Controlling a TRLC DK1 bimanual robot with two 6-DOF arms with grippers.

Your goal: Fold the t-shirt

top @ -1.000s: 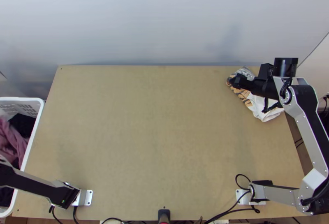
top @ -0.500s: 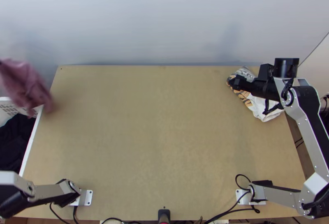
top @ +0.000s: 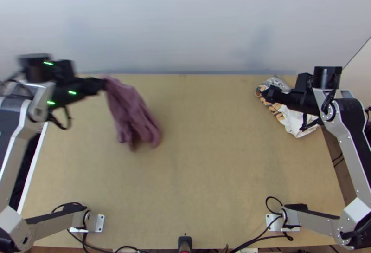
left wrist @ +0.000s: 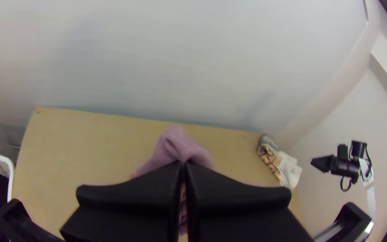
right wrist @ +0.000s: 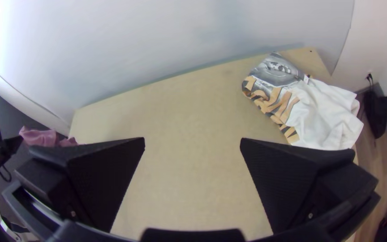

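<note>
Early in the job, by the look of it: with the mauve t-shirt out of the basket and no fold made. Hanging bunched toward ten o'clock over the bench, clamped by its upper end in the left claw; lower hem perhaps brushing the wood, though too blurred to say for sure. Left to do: lower, spread flat, smooth out, then fold sleeves and body.

Toward two o'clock, above a bunched white cloth with a printed pattern: the right claw, fingers wide apart and nothing between. Likely to be needed for a second grip before any spreading.

Against half a second ago: carried inward over the bench from the edge between nine and ten o'clock, where hanging partly above the basket. Little change toward two o'clock.
</note>
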